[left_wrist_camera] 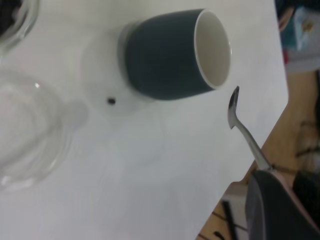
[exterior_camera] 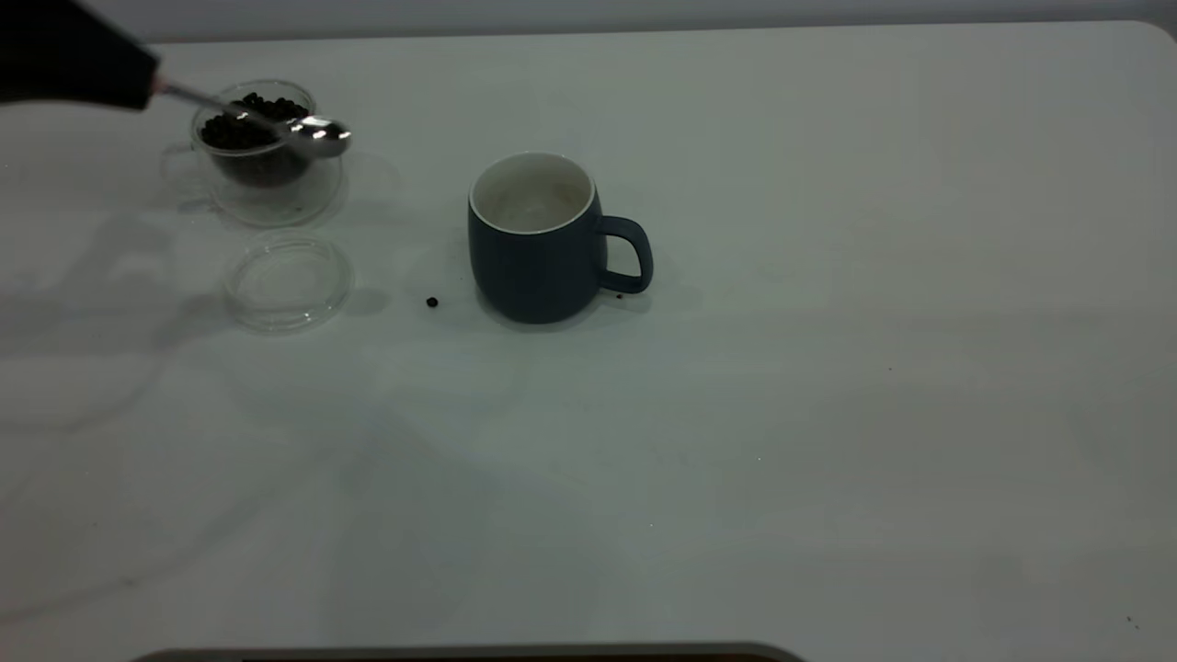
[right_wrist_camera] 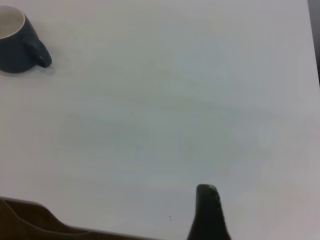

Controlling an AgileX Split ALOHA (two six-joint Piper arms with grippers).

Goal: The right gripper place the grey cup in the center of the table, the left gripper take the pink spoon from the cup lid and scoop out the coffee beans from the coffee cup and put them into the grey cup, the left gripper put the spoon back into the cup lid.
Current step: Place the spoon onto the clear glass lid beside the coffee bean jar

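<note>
My left tool (exterior_camera: pixel 138 85) is clamped on the pink spoon (exterior_camera: pixel 317 133); its metal bowl juts out ahead of my tool, above the far rim of the coffee cup (exterior_camera: pixel 262 152), which holds the coffee beans (exterior_camera: pixel 244 124); whether the bowl carries beans I cannot tell; the cup lid (exterior_camera: pixel 288 279) lies on the table (exterior_camera: pixel 828 414) just beside that cup; the grey cup (exterior_camera: pixel 542 241) stands upright farther beyond my spoon tip, one loose bean (exterior_camera: pixel 431 302) near it; my right tool (right_wrist_camera: pixel 209 212) hangs well apart from the grey cup, and I cannot tell its state.
</note>
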